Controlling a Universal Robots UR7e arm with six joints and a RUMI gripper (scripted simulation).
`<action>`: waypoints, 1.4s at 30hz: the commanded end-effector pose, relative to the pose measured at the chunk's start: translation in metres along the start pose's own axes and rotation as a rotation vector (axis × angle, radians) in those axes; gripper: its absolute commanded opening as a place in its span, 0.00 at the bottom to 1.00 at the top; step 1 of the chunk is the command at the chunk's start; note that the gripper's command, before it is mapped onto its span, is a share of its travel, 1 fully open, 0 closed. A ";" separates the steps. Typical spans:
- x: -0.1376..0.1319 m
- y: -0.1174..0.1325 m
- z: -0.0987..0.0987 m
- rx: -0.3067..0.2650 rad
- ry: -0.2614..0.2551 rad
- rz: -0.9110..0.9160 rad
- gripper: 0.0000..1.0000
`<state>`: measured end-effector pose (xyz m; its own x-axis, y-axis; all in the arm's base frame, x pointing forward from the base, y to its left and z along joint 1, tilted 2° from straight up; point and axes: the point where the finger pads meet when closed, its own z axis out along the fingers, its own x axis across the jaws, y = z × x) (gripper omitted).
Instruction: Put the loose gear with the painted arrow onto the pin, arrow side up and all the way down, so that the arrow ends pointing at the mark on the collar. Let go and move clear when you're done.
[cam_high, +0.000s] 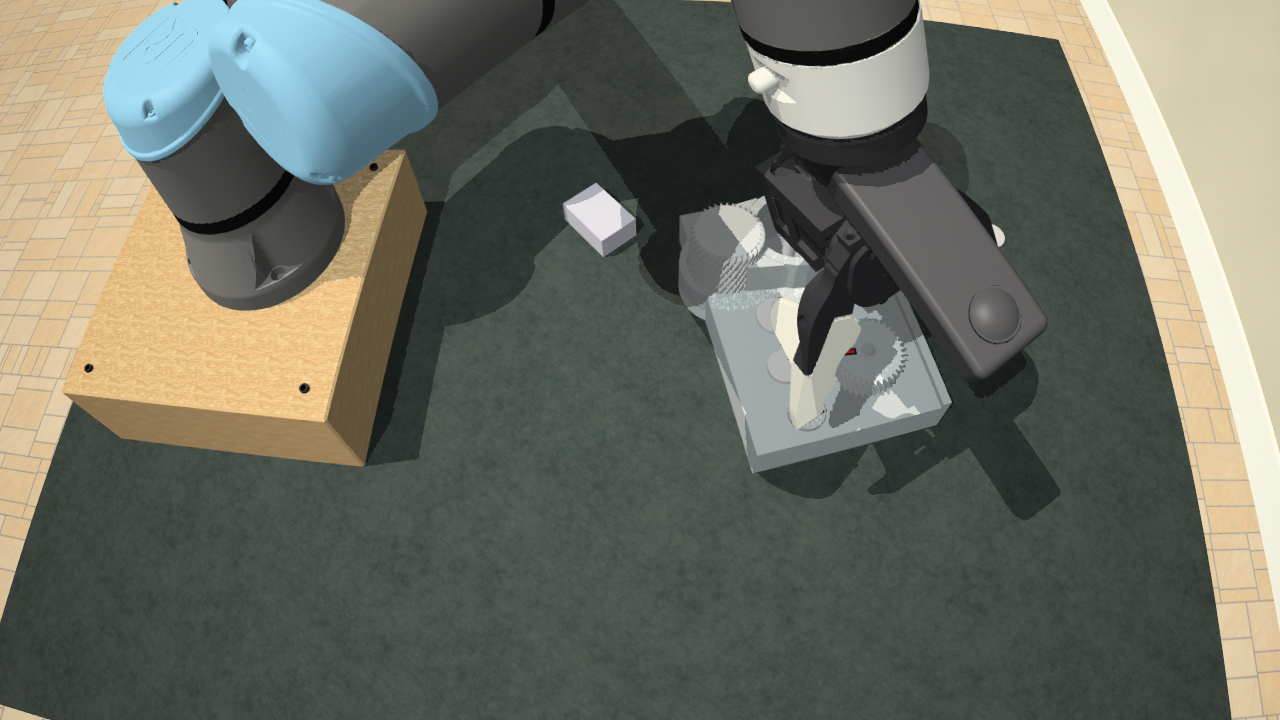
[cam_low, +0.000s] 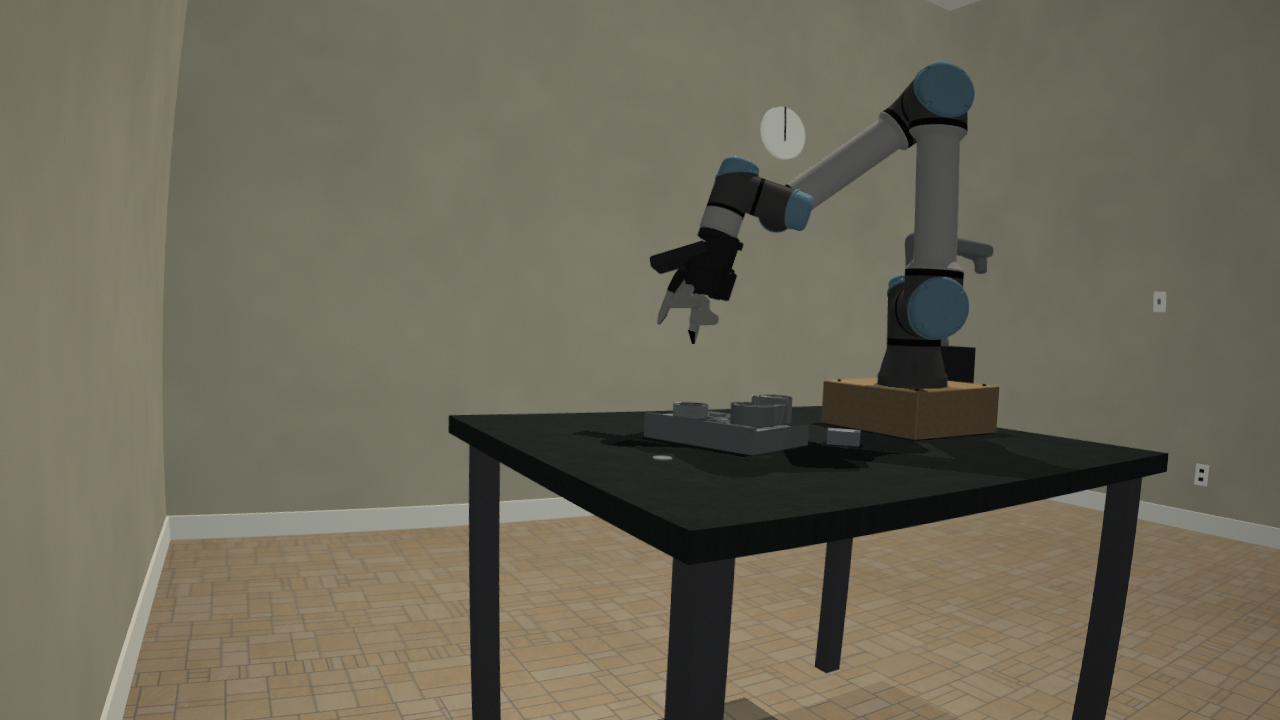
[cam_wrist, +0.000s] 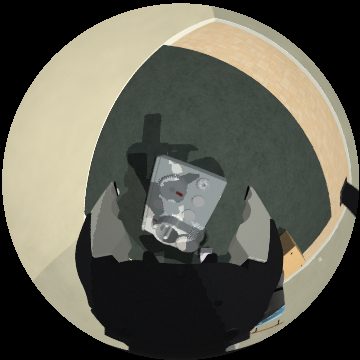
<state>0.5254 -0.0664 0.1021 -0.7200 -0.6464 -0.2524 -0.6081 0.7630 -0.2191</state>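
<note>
A grey base plate (cam_high: 836, 384) lies on the dark mat. On its right part sits a toothed gear with a small red mark (cam_high: 854, 351); my finger partly hides it. In the wrist view the red mark (cam_wrist: 178, 192) lies in shadow near the plate's middle, next to a round pin (cam_wrist: 199, 201) and a small gear (cam_wrist: 202, 184). A larger pale gear (cam_high: 726, 240) stands at the plate's back left corner. My gripper (cam_low: 680, 318) is open and empty, well above the plate; in the wrist view its fingers frame the plate.
A small white block (cam_high: 599, 217) lies left of the plate. The wooden arm base (cam_high: 250, 304) stands at the left. A small white disc (cam_high: 998, 234) lies on the mat right of the plate. The table's right edge is near.
</note>
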 end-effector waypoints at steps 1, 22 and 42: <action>-0.007 0.007 0.008 -0.041 0.026 -0.183 1.00; -0.026 0.044 0.035 -0.200 0.074 -0.824 1.00; -0.036 0.072 0.050 -0.327 0.066 -1.257 1.00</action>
<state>0.5240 0.0093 0.0490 0.3491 -0.9371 0.0062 -0.9363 -0.3491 -0.0390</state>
